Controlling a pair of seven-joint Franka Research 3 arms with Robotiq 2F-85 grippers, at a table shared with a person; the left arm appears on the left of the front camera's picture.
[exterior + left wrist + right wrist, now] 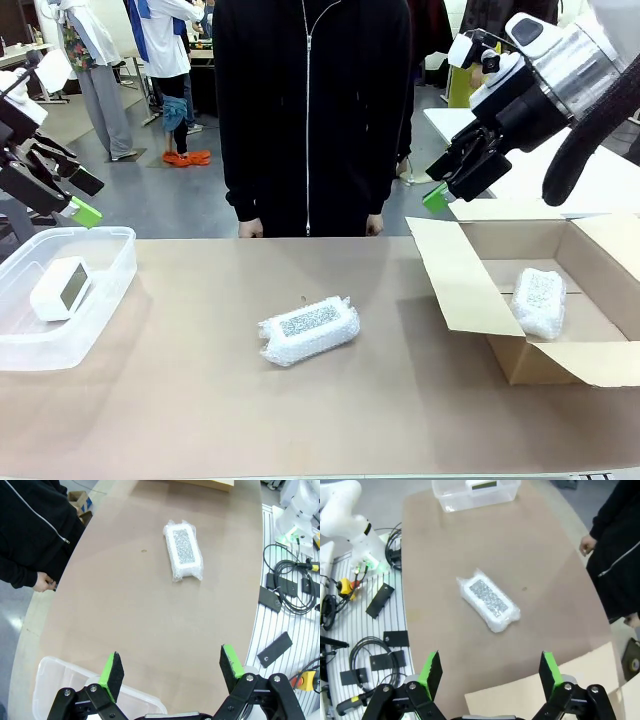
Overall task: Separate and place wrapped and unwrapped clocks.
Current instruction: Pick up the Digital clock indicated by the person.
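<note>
Bundle (309,331) lies apart, between left tool (172,666) and right tool (490,671).

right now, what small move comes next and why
Probably lower the right gripper toward the bubble-wrapped clock at mid-table. It is the one clock outside a container: the other wrapped clock lies in the cardboard box, the bare clock in the clear bin, and this gripper hangs open above the box.
</note>
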